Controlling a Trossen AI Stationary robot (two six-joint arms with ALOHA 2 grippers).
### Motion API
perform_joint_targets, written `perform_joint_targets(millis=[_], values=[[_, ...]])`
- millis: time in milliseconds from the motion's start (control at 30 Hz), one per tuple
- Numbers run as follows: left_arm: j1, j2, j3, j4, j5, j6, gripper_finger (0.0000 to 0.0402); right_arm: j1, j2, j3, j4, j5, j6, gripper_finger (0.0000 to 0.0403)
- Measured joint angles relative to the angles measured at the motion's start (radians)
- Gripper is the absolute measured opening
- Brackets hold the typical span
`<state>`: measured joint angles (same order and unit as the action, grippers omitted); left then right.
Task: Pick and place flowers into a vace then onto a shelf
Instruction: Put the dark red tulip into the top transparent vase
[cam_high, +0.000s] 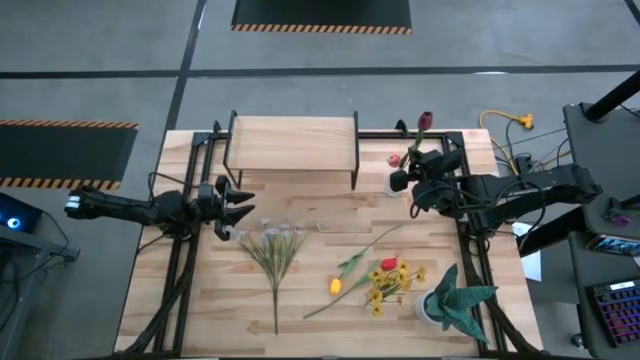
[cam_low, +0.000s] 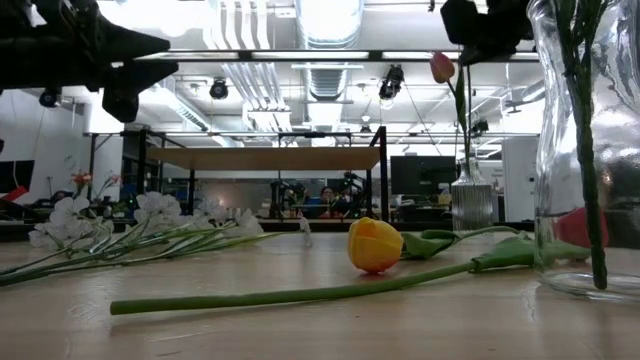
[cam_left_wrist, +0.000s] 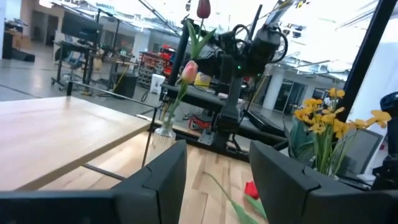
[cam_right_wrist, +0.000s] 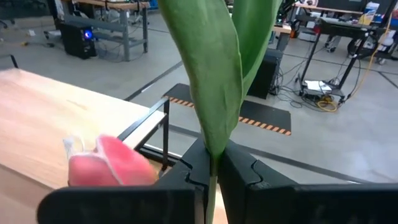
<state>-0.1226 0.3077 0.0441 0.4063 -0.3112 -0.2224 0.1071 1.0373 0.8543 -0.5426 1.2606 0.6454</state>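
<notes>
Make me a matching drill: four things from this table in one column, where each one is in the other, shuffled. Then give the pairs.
Things:
1. dark maroon tulip
2. yellow-orange tulip
3. white blooms
4. pink tulip

Places:
A. standing in the glass vase
B. lying flat on the table, just in front of the left claw
C. stem pinched in the shut right claw
D. lying flat near the table's middle front

Pairs: 1-C, 2-D, 3-B, 4-A
</notes>
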Motion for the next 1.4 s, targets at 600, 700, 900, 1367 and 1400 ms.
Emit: perform_joint_targets(millis=[600, 700, 900, 1367, 1400], values=[[0.0, 0.0, 0.0, 0.002, -0.008, -0.001, 0.0159, -0.007, 0.026, 0.0, -0.009, 0.013, 0.106, 0.0026], [0.0, 0.0, 0.0, 0.002, -0.01, -0.013, 0.0159, -0.008, 0.007, 0.0, -0.01, -0.057, 0.104, 0.0059], [0.0, 0.0, 0.0, 0.002, -0.011, -0.023, 0.0159, -0.009, -0.021, 0.0, -0.03, -0.103, 0.103, 0.0151], [0.0, 0.001, 0.0, 0.002, -0.011, -0.068, 0.0159, -0.009, -0.152, 0.041, -0.145, -0.356, -0.027, 0.03], [0.0, 0.001, 0.0, 0.002, -0.011, -0.068, 0.0159, -0.009, -0.162, 0.05, -0.153, -0.369, -0.039, 0.0307]])
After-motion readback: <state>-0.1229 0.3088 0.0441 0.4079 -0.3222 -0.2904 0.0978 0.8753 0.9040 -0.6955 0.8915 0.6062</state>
